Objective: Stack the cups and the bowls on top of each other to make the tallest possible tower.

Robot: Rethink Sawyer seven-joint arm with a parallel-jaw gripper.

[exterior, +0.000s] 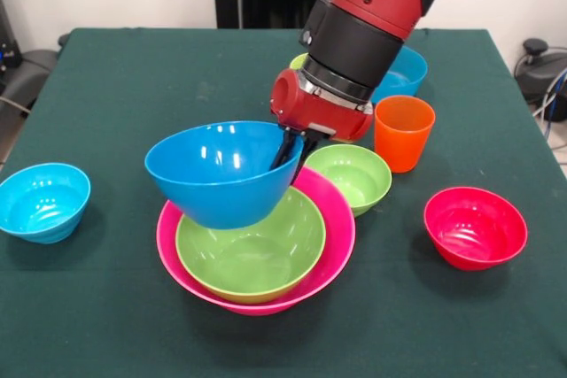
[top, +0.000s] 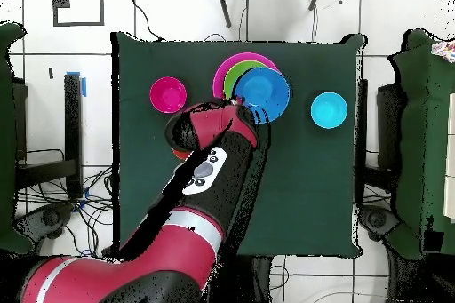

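The large blue bowl (exterior: 221, 172) is pinched at its rim by the pincer (exterior: 290, 150) and held tilted above the large green bowl (exterior: 252, 247), which is nested in the huge pink bowl (exterior: 337, 245) directly below the pincer.

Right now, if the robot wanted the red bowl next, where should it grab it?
By the rim, coming straight down from above. The red bowl sits upright and open, apart from the others, and its round sides offer no flat hold. One finger inside and one outside the thin wall should pinch it.
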